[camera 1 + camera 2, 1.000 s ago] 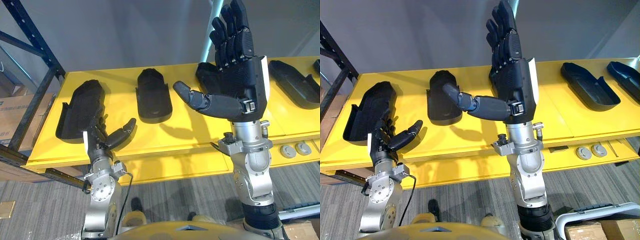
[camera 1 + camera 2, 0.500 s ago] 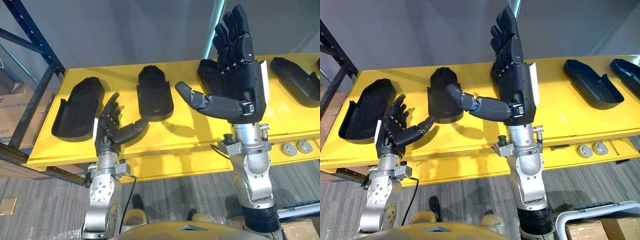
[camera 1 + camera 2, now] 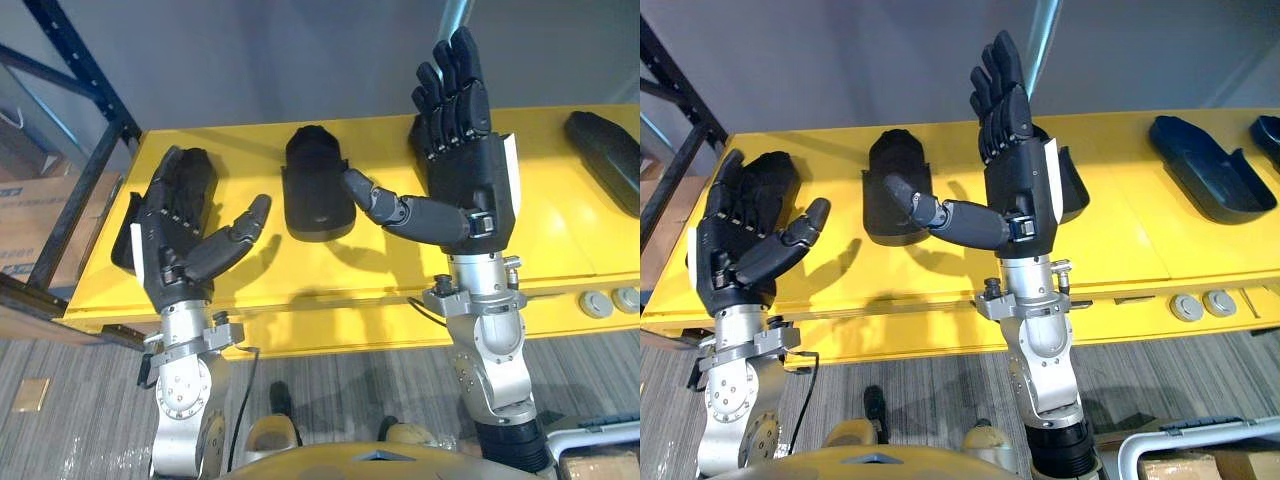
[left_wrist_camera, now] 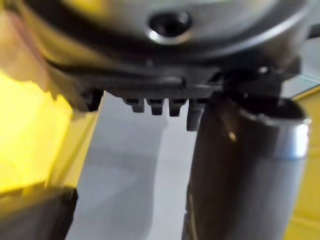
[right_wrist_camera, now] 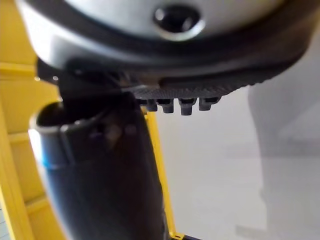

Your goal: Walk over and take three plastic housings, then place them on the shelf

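Shelf (image 3: 380, 262): yellow, spans my head view.
Right hand (image 3: 465, 180): raised, fingers straight up, thumb toward 9 o'clock, empty.
Left hand (image 3: 725, 262): raised at 8 o'clock, fingers spread, empty.
Left housing (image 3: 782, 172): on shelf, 10 o'clock, behind left hand.
Middle housing (image 3: 315, 188): on shelf, 12 o'clock.
Right housing (image 3: 1072, 190): partly behind right hand.
Discs (image 3: 1186, 307): two, grey, 4 o'clock.

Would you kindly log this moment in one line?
left robot hand: open, empty | right robot hand: open, empty | middle housing: on yellow surface
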Robot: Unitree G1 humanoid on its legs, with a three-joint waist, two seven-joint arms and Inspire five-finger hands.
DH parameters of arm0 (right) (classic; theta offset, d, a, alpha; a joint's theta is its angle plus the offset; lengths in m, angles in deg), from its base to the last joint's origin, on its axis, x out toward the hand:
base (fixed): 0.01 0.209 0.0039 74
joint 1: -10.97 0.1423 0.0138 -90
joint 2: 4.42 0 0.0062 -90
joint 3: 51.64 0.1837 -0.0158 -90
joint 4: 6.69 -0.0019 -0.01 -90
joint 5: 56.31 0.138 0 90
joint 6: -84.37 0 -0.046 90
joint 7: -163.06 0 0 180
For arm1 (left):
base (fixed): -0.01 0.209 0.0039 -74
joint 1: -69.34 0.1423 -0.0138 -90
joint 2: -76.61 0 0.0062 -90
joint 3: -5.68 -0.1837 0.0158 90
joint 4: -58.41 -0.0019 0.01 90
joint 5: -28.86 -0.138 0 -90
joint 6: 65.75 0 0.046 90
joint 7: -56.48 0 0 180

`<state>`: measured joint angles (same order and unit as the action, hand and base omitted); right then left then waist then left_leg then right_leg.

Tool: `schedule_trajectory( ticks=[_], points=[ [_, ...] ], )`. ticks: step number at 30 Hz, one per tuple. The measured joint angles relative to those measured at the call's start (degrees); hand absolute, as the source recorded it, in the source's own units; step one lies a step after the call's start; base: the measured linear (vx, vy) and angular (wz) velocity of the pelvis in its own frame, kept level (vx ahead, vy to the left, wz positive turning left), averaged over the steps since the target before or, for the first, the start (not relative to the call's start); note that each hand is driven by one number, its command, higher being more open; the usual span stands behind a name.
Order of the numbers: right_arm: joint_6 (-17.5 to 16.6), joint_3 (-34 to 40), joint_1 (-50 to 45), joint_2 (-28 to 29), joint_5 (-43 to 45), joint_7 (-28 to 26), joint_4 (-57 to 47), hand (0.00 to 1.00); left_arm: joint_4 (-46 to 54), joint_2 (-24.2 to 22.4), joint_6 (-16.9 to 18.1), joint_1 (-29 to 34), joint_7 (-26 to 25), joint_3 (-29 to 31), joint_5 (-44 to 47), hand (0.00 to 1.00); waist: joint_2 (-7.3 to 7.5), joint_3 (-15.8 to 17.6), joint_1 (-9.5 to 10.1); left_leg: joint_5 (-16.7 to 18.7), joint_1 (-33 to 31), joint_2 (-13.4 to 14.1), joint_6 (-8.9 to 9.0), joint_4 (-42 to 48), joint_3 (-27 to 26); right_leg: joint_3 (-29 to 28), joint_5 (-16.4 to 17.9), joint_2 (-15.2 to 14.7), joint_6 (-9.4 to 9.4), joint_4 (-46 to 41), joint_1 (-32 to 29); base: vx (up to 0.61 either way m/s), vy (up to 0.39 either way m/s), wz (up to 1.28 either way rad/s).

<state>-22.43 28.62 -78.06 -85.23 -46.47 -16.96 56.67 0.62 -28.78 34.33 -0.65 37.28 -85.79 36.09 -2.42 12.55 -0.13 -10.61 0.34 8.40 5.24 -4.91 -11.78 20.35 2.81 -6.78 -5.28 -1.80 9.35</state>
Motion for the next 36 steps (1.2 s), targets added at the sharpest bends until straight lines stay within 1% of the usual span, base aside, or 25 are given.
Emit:
schedule_trajectory(
  ticks=[2,5,9,11,13,16,18,20,21,24,26,30,36],
  points=[
    [0.0,-0.35,0.03,0.05,0.0,0.96,1.64,1.0,-0.01,-0.33,0.0,1.05,-2.58,0.3,-1.15,1.0,0.38,0.21,0.89,-0.29,0.03,-0.35,-0.05,-0.01,1.17,1.16,0.27,-0.08,-0.06,0.0,0.84,0.02,-0.022,0.3],
    [0.01,-1.67,0.49,0.09,0.01,1.92,3.28,1.0,-0.01,-0.8,0.35,1.86,-6.09,0.61,-1.38,1.0,0.93,0.52,1.55,-0.34,-0.06,-0.62,-0.07,-0.17,2.21,2.28,0.61,-0.11,-0.07,-0.03,1.38,-0.03,-0.015,0.26],
    [0.09,-4.3,2.1,0.1,0.02,2.96,4.44,1.0,-0.32,-1.39,2.58,4.28,-11.33,0.64,-3.67,1.0,1.36,0.61,1.79,-0.77,-1.37,-0.8,-0.1,-0.17,3.65,3.61,0.63,-0.03,-0.08,-0.06,0.97,-0.03,-0.007,0.2],
    [0.14,-4.57,2.35,0.11,0.02,3.2,4.64,1.0,-0.83,-1.64,3.59,4.76,-13.4,0.64,-4.65,1.0,1.4,0.61,2.12,-1.12,-1.91,-0.87,-0.26,-0.15,4.15,4.09,0.6,0.0,-0.1,-0.18,0.71,-0.02,-0.005,0.13],
    [0.14,-4.57,2.44,0.12,0.12,3.43,5.76,1.0,-1.99,-2.09,4.56,4.98,-16.01,0.8,-6.05,1.0,1.56,0.66,2.98,-1.21,-1.99,-0.87,-0.24,-0.16,4.4,4.4,0.6,0.04,-0.09,-0.25,0.75,-0.02,-0.009,0.06],
    [0.2,-5.54,3.03,0.12,0.65,4.46,7.63,1.0,-2.81,-2.52,6.16,6.23,-19.35,1.51,-8.02,1.0,1.79,0.79,3.25,-1.43,-3.1,-0.84,-0.01,-0.17,5.48,5.23,0.86,0.31,0.31,-0.22,0.24,-0.03,-0.013,0.14],
    [0.2,-6.3,3.41,0.16,0.63,5.03,8.54,1.0,-2.84,-2.59,6.38,7.15,-20.09,2.33,-7.96,1.0,1.83,0.87,3.28,-1.79,-4.12,-0.82,-0.03,-0.16,6.3,5.99,0.92,0.5,0.4,-0.23,-0.29,-0.03,-0.019,0.23],
    [0.2,-6.84,3.43,0.31,0.62,5.89,9.38,1.0,-3.05,-2.63,6.4,7.92,-20.0,3.08,-7.82,1.0,2.1,1.2,4.06,-1.88,-4.33,-0.83,0.07,-0.15,6.91,6.39,1.0,0.67,0.49,-0.28,-0.23,0.0,-0.032,0.15],
    [0.2,-6.86,3.7,0.33,0.62,6.6,10.25,1.0,-3.72,-2.75,6.49,8.01,-19.74,3.56,-7.58,1.0,2.21,1.24,4.75,-1.94,-4.54,-0.82,0.14,-0.14,7.23,6.67,1.05,0.77,0.54,-0.29,-0.25,0.0,-0.026,0.11],
    [0.21,-7.04,5.56,0.43,0.61,7.61,12.5,1.0,-6.79,-3.05,7.29,8.56,-19.04,4.46,-7.22,1.0,2.27,1.34,4.95,-2.17,-5.21,-0.88,0.1,-0.03,7.97,7.52,1.14,0.87,0.49,-0.46,-0.37,0.0,-0.024,0.15],
    [0.21,-7.12,5.76,0.46,0.61,7.95,12.83,1.0,-8.05,-3.06,7.47,9.08,-17.69,4.45,-6.79,1.0,2.36,1.4,5.11,-2.17,-5.23,-0.86,0.1,-0.02,8.0,7.52,1.33,0.76,0.38,-1.06,-0.43,0.0,-0.008,0.02],
    [0.21,-7.23,5.76,0.45,0.62,7.89,12.83,1.0,-8.41,-3.09,7.6,9.16,-15.83,4.08,-5.17,1.0,2.46,1.47,4.81,-2.11,-5.12,-0.64,0.18,-0.01,7.64,7.08,1.68,0.81,0.77,-1.37,-0.99,-0.01,-0.007,-0.04],
    [0.25,-7.18,5.63,0.43,0.64,7.17,12.81,1.0,-8.42,-3.01,8.26,8.26,-15.72,3.94,-5.05,1.0,2.48,1.5,4.47,-2.22,-4.72,0.2,0.01,0.01,5.48,4.49,1.58,0.86,0.68,-2.64,-2.3,0.0,-0.014,-0.21]
  ],
)
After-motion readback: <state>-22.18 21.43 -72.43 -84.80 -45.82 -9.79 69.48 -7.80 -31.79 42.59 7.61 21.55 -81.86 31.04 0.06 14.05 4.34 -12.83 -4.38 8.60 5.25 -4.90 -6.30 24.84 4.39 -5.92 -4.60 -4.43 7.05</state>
